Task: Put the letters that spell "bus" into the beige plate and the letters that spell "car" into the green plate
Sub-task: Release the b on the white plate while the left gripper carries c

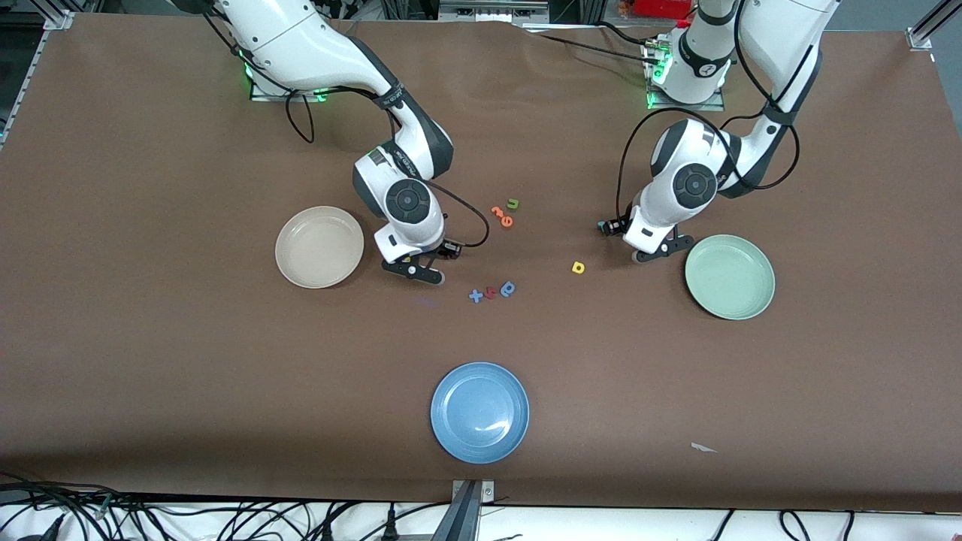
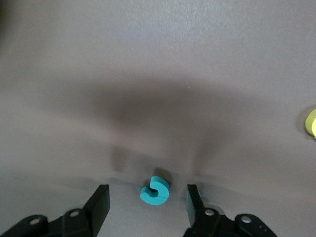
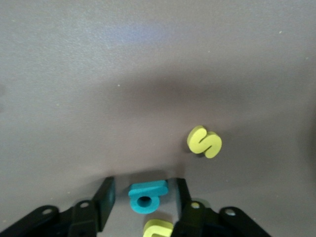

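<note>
Teal c (image 2: 154, 190) loose between open left tool (image 2: 148, 202) fingers, right tool (image 3: 143, 200) straddling teal b (image 3: 145, 196), ungripped

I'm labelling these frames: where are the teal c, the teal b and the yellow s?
teal c (image 2: 154, 191): left wrist view, middle of its curved body.
teal b (image 3: 146, 195): right wrist view, between stem and ring.
yellow s (image 3: 205, 141): right wrist view, middle of its top face.

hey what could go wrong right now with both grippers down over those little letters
The right gripper straddles the teal b, but a yellow letter lies right against it and could get dragged along. The left gripper has its fingers apart around the small teal c, with gaps on both sides; it might twist or slip as they shut.
</note>
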